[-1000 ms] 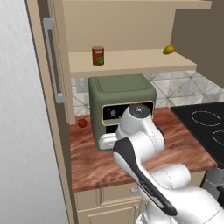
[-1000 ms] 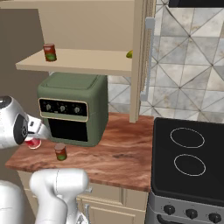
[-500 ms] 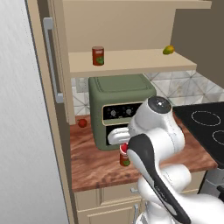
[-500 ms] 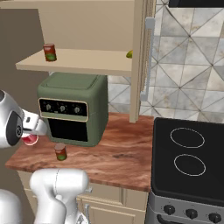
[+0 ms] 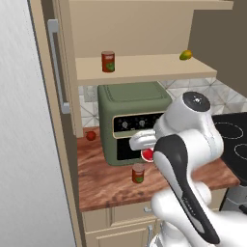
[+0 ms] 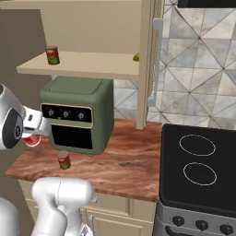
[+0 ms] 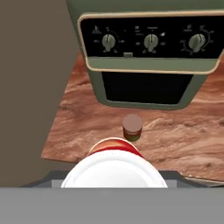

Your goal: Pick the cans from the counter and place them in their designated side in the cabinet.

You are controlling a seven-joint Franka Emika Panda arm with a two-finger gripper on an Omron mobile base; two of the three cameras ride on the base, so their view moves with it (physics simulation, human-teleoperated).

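My tool was lifted above the bench, in front of the green countertop oven, and it was pinching the bright red can. In the hand view that red can sat right against the tool, its white top facing the camera, and its bulk hid my fingertips. From the right base view the red can showed as a red patch at the end of my arm, off the bench surface.

Below the tool and slightly ahead of it, the brown-red can with a green label stood upright on the reddish wood bench, just in front of the oven door. Another can of the same look stood upright on the cabinet shelf above the tool, toward its left end. A small yellow-green fruit lay at the shelf's far right end. A small red fruit rested on the bench beside the oven, near the tall cabinet door.
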